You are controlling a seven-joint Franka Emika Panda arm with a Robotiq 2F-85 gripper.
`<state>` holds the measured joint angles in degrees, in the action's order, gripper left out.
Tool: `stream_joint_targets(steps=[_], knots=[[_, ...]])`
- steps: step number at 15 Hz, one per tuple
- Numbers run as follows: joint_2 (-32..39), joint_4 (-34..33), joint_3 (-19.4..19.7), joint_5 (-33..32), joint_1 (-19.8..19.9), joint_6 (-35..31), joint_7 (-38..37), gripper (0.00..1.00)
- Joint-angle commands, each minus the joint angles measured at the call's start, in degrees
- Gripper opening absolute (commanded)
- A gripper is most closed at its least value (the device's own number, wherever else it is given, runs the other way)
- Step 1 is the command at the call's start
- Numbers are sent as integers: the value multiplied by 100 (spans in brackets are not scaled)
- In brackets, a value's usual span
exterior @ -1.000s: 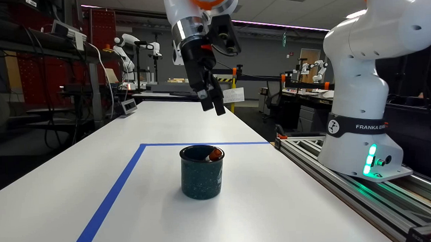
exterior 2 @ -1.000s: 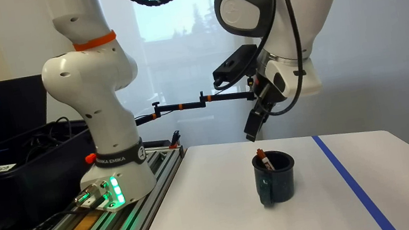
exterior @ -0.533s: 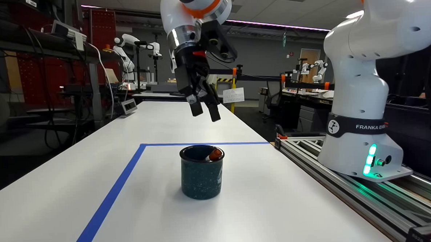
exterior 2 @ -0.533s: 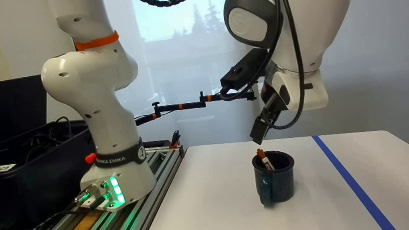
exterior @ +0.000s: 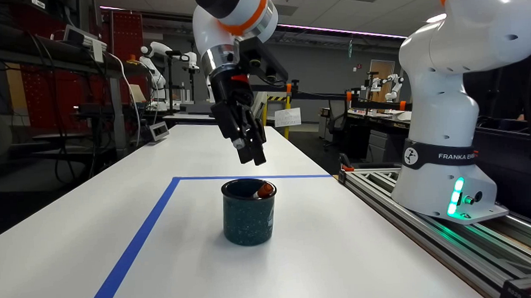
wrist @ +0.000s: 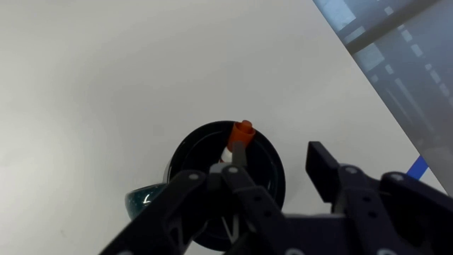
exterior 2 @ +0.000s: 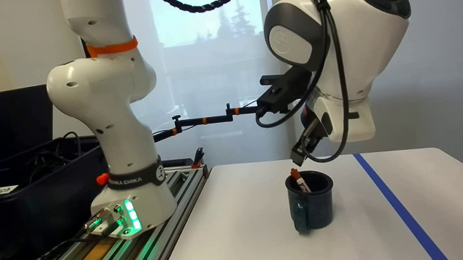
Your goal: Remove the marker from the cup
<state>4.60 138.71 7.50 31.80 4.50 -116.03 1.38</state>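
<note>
In an exterior view, the marker (exterior 2: 300, 180) leans inside the cup (exterior 2: 320, 207) on the counter (exterior 2: 238, 239), orange end up and tipped left. Its bottom is hidden. The pincer (wrist: 277, 155) hangs above, fingers (wrist: 320, 166) spread. A black band (exterior: 442, 154) says "FRANKA EMIKA", with letters cut off in both exterior views. A label (exterior 2: 2, 190) at left says "Birch".

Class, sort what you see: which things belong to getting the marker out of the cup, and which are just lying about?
Part of the job:
cup, upright
marker, leaning inside it
end effector, open and holding nothing

Just lying about:
blue tape
black bin
white sign, in the background
</note>
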Motion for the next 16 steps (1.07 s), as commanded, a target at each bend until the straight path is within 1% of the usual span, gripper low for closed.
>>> stream_joint_targets(steps=[1,2,5,10,11,12,13,16], knots=[[266,-139,-79,164,101,108,43,54],[327,-143,-80,174,111,110,60,55],[492,-164,-80,178,157,105,53,56],[646,-220,-89,180,241,111,34,45],[668,-227,-89,188,256,111,38,46],[684,-233,-88,187,266,110,32,43],[701,-242,-90,183,274,109,29,44],[758,-281,-109,187,277,97,16,43]])
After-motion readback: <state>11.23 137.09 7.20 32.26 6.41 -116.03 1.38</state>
